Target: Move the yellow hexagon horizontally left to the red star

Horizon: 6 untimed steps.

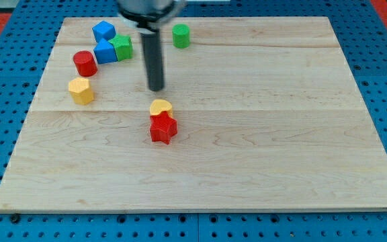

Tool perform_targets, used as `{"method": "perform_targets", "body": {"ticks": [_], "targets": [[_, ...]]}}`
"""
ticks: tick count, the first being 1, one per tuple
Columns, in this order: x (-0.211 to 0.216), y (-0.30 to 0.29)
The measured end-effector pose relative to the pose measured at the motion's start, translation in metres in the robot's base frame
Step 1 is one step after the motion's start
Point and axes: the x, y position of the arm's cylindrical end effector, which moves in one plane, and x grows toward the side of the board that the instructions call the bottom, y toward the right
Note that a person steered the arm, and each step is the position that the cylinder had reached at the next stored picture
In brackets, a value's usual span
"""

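Board: pale wooden table top (261, 134); its right half lies open.
Yellow hexagon (81, 90): near left edge.
Red star (163, 128): centre, apparently touching a yellow block (160, 107).
My tip (156, 88): gripperless rod, above that block.

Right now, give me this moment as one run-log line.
my tip: above small yellow block, apart | small yellow block: touching red star block | yellow hexagon block: view's left, untouched
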Motion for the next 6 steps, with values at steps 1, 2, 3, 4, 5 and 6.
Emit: {"method": "perform_targets", "body": {"ticks": [1,2,3,4,5,6], "targets": [[-0.023,-0.046],[-0.009,-0.077],[-0.009,-0.117],[0.036,-0.104],[0.038,-0.089],[0.072,-0.081]]}}
